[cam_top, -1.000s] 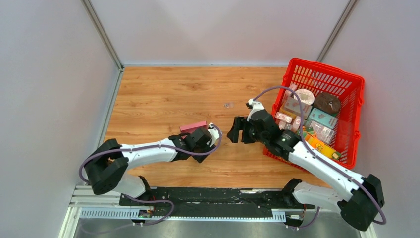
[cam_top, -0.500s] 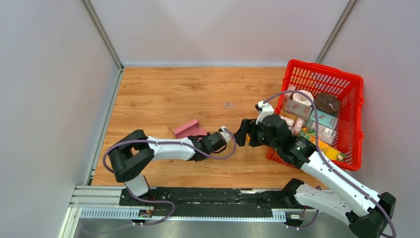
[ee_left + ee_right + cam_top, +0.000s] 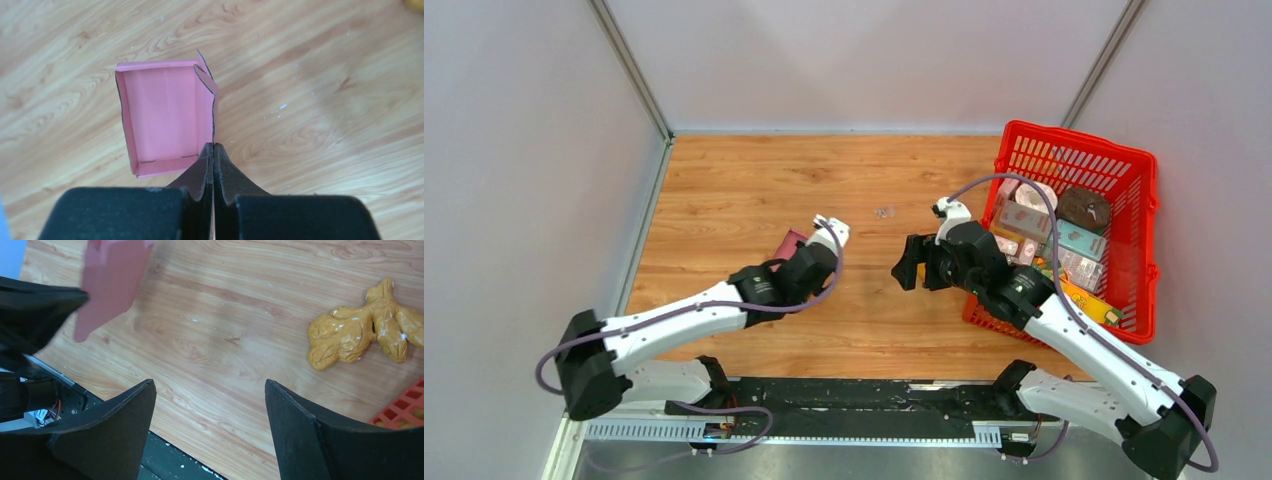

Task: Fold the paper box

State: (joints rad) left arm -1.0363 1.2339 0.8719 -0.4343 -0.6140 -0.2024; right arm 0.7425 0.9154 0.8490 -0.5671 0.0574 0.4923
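**Paper Box Clamped in Left End Effector**

The wooden counter (image 3: pixel 724 190) carries a red mesh basket (image 3: pixel 1149 235) at its 3 o'clock edge. The pink paper box (image 3: pixel 165 117), an open tray, is held up toward 9 o'clock from counter centre. The left end effector (image 3: pixel 213 150) pinches the box's side wall. The right end effector (image 3: pixel 209 385), jaws wide and empty, hovers at the box's 3 o'clock.

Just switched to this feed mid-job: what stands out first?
The open pink thin-cardboard paper box, left of centre above the wooden table, one side wall pinched in the shut left gripper. At the right edge, a red plastic mesh basket packed with printed cartons, with the right gripper open beside it.
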